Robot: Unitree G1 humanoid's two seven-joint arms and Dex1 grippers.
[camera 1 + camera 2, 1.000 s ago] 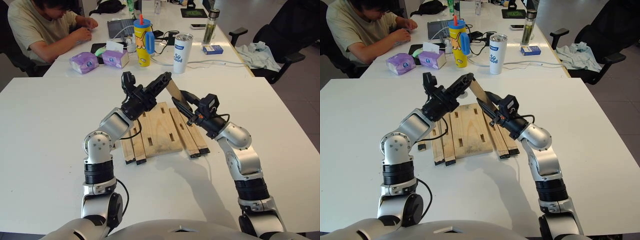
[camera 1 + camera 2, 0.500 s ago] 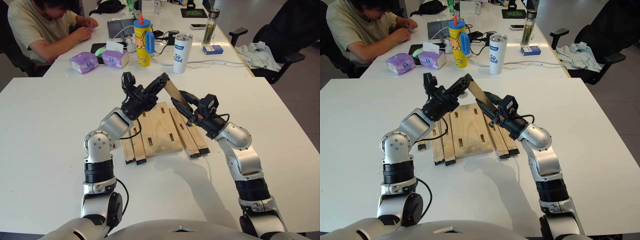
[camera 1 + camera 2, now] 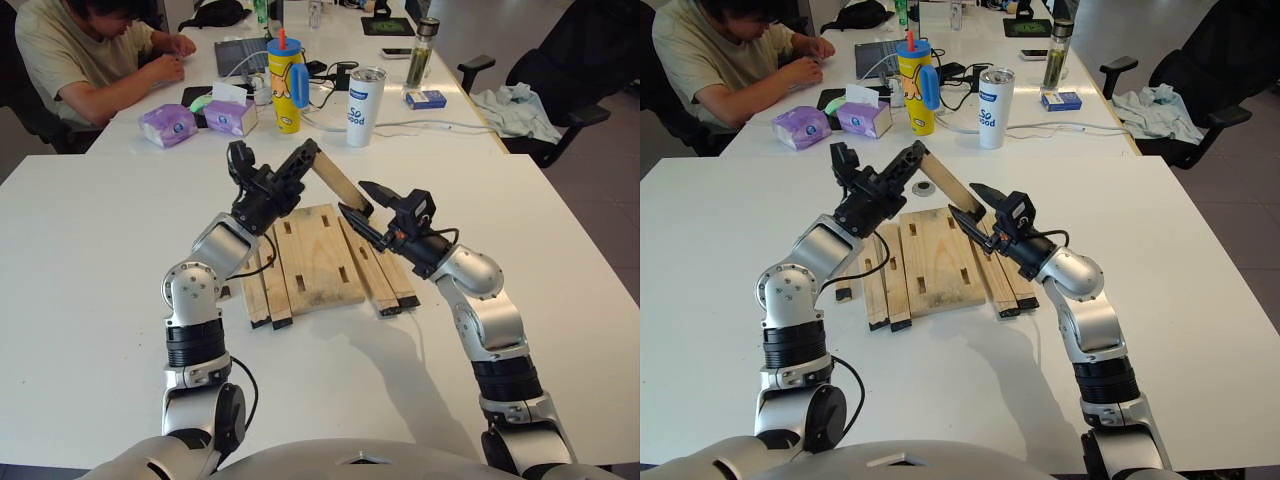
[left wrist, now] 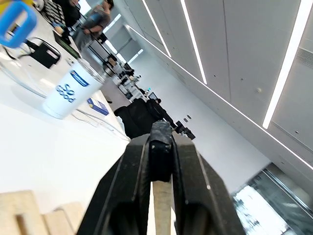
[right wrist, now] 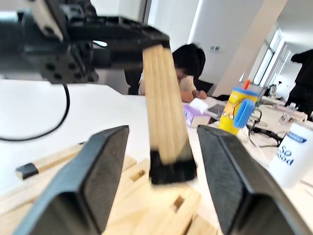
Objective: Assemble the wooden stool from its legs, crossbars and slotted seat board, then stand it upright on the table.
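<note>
My left gripper (image 3: 306,156) is shut on the upper end of a wooden leg (image 3: 340,181), holding it slanted above the table; the wrist view has the same leg (image 4: 162,205) between its fingers. The leg's black-capped lower end (image 5: 171,169) hangs between the spread fingers (image 5: 100,181) of my right gripper (image 3: 975,203), which is open, with a gap on each side. Below lies the slotted seat board (image 3: 322,255), flat on the white table (image 3: 90,260). More wooden pieces lie along its left side (image 3: 265,290) and right side (image 3: 388,277).
On the far table stand a white tumbler (image 3: 366,105), a yellow cup (image 3: 285,85), tissue packs (image 3: 167,125) and cables. A small dark ring (image 3: 923,187) lies just behind the board. Bare table stretches to the left, right and front of the stack.
My left gripper has swung left with the leg. The right gripper's fingers now stand apart around the leg's lower end; that arm has hardly moved.
</note>
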